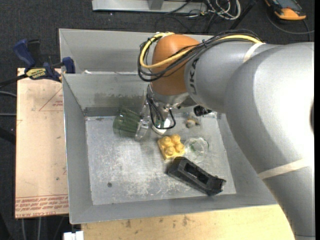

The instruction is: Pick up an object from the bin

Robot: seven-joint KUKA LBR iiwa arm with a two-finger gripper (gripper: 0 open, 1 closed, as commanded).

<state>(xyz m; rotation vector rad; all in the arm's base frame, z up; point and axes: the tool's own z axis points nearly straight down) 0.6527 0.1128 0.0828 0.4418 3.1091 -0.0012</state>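
From the right, a thick, smooth grey arm (250,94), capped at the wrist by a glossy orange dome (170,64) with yellow and black cables (146,59) looped round it. Under the dome, the claw (156,123), low over the back middle of the bin (75,134) and close to its floor. Cannot tell how far open it stands, nor whether it has hold of anything.

Just left of the claw, near the back wall, a dark green see-through cup (126,122), ribbed and tipped on its side, with a clear part at its near end. Cannot tell whether claw and cup touch.

Just in front of the claw, a yellow block (170,147), soft-edged, with round knobs on top. Right beside the block, a crumpled scrap of clear plastic (196,146). Further forward, a long matt black case (195,176), flat on the floor at a slant, with a recess in its top, its far corner close to the block. Behind the scrap, a small tan bit (190,122).

Bin of dull grey sheet metal: sloping walls, flat floor scuffed and speckled pale.

Along its left and near sides, pale wooden boards; beyond them and behind, dark carpet (30,14). Beyond the far rim, a flat grey metal foot (145,4), a tangle of cords (225,1) and an orange-and-black gadget (285,6).
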